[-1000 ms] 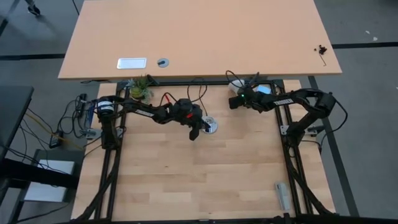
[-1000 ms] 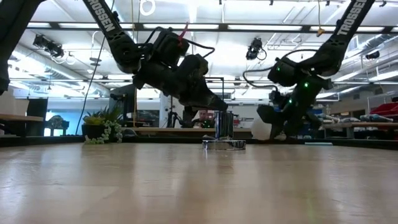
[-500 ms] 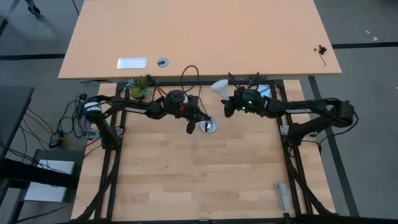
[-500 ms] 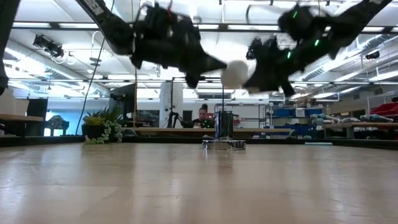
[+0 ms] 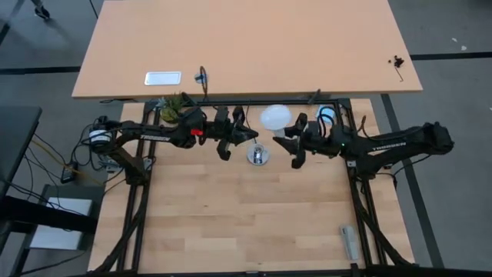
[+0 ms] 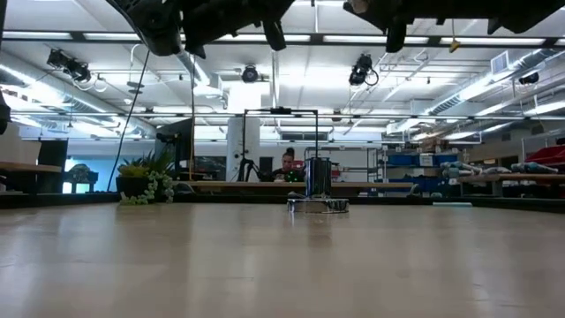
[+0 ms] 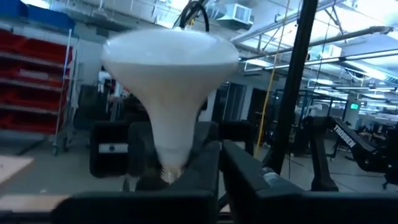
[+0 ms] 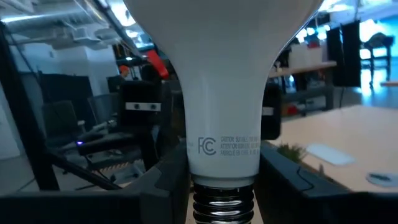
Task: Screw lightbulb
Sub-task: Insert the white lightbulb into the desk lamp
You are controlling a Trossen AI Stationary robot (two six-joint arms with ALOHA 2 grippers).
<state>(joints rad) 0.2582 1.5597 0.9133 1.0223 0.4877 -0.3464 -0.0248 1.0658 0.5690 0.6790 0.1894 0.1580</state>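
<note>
Bulb point(image 5: 275, 117) lifted off desk point(image 5: 231, 223), carried to mid-air beside socket point(image 5: 257, 155), pinched at neck by right fingers point(image 8: 171, 180). Left fingers point(image 7: 249, 180) nearly pressed together, withdrawn from socket. Alignment over socket judged next.

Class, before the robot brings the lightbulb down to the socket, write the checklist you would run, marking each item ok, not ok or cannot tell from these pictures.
1. White pear-shaped lightbulb held by the right gripper: ok, its neck sits between the fingers.
2. Silvery screw base unobstructed: ok in the right wrist view.
3. Round silver socket disc free on the wooden table: ok, nothing covers it.
4. Bulb lined up over the socket: not ok, in the high view it lies off to one side.
5. Left gripper clear of the socket: cannot tell, it hangs close beside it.
6. Socket's black cord clear: cannot tell.
</note>
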